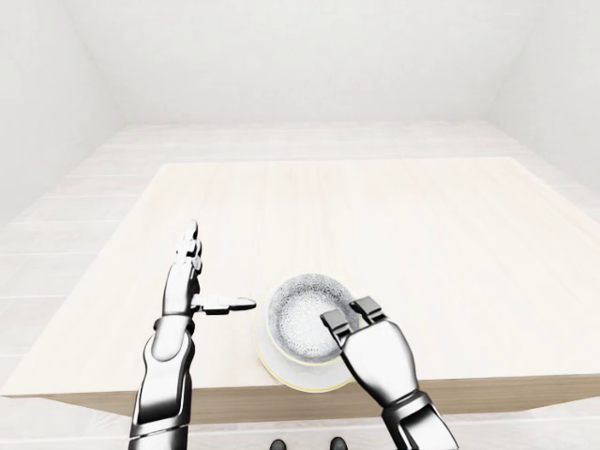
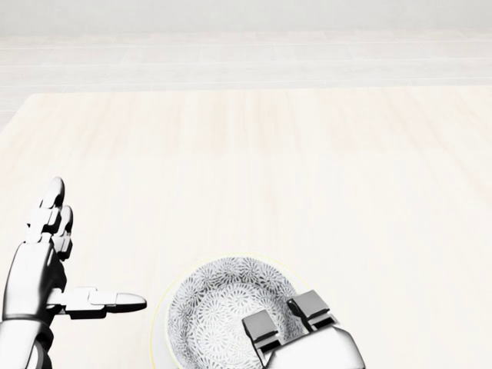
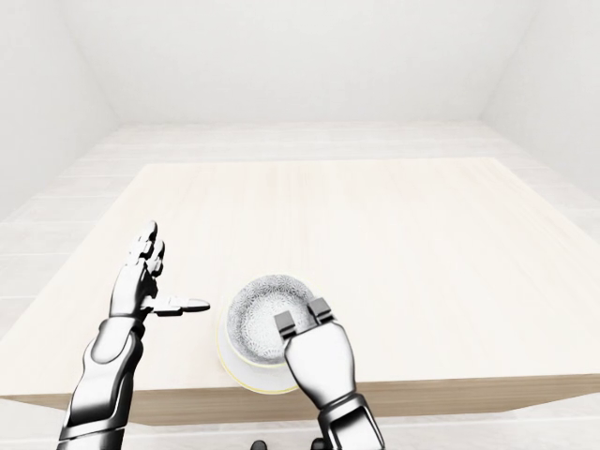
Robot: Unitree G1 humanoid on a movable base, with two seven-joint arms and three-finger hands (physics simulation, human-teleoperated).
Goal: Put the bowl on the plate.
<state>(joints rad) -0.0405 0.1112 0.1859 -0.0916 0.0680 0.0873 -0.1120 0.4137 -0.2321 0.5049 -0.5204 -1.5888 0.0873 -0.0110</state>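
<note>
The bowl point(image 2: 227, 304) sat on the plate point(image 2: 158, 323) at the lower edge of the surface point(image 2: 307, 169) (head view). The right robot hand point(image 1: 377, 352) hooked two fingers over the bowl's rim; whether it gripped could not be determined. The left robot hand point(image 2: 34, 277) stood wide open beside the plate.

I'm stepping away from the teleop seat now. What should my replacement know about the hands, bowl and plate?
Left hand: open, left of the plate, apart from it.
Right hand: fingers over the bowl at its lower-right rim in the head view; grip unclear.
The bowl sits upright on the plate, near the table bottom edge.
Done: placement, apparently. Left: free the right hand and withdraw it.
</note>
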